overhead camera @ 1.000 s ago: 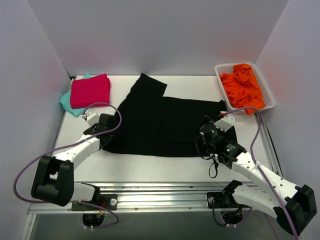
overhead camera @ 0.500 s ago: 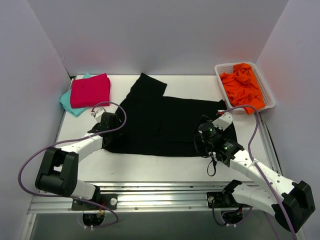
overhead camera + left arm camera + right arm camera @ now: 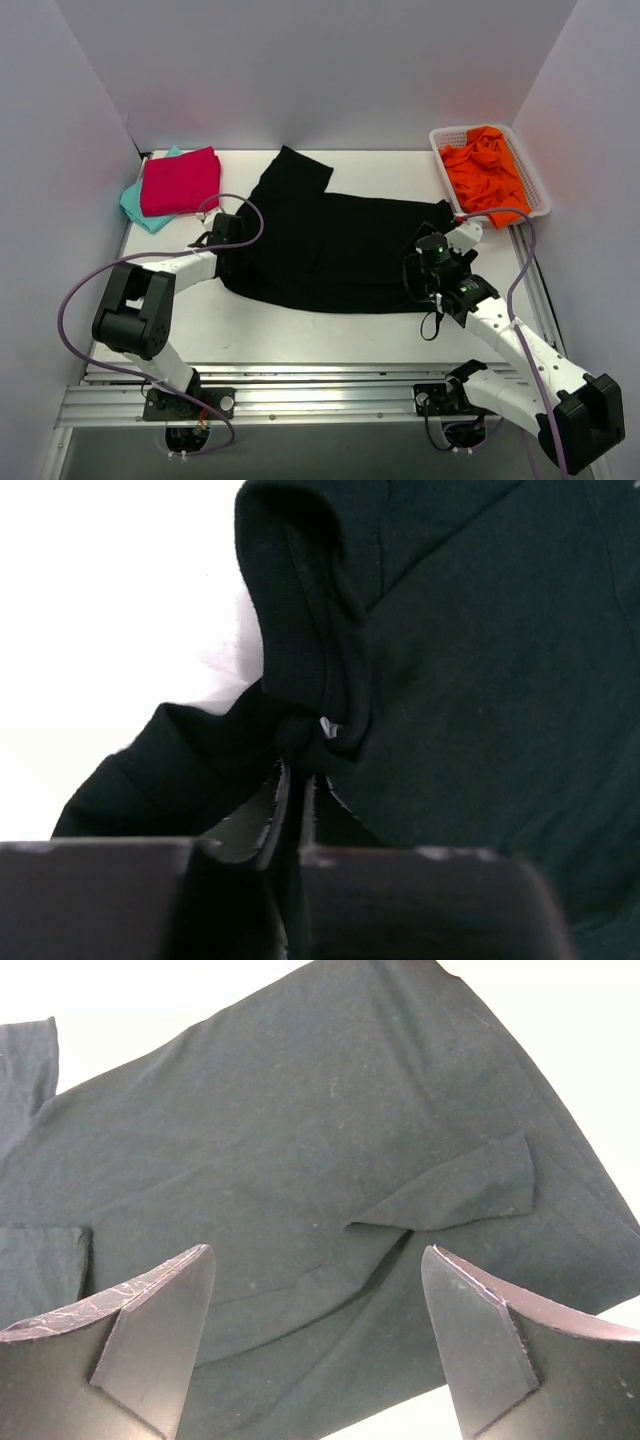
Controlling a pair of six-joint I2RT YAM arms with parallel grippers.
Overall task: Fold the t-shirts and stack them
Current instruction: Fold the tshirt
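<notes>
A: The left gripper has its jaws pinched together on a bunched bit of hem at the left edge of the black t-shirt. The cloth puckers up right at the tips.

B: And the right gripper?

A: Jaws wide apart, holding nothing, hovering over the shirt's right side. Just beyond it a small flap is turned over on itself.

B: So the shirt is mid-table, spread but not square, with one sleeve poking toward the back wall.

A: Yes. I'd say the step is straightening the shirt by its left edge before the first fold. To do it well, the right should come down on the edge opposite the left's grip and take both layers. Then both should lift together so the cloth hangs taut between them.

B: What about the flap?

A: Smooth it out or catch it in the pinch, or it will fold into a lump. Soft cloth sags, so carry it low and slow.

B: And where does it end up?

A: On the stack at the back left, where the magenta-pink shirt lies on the teal shirt. The basket of orange cloth sits at the back right, just beside the shirt's far corner.
</notes>
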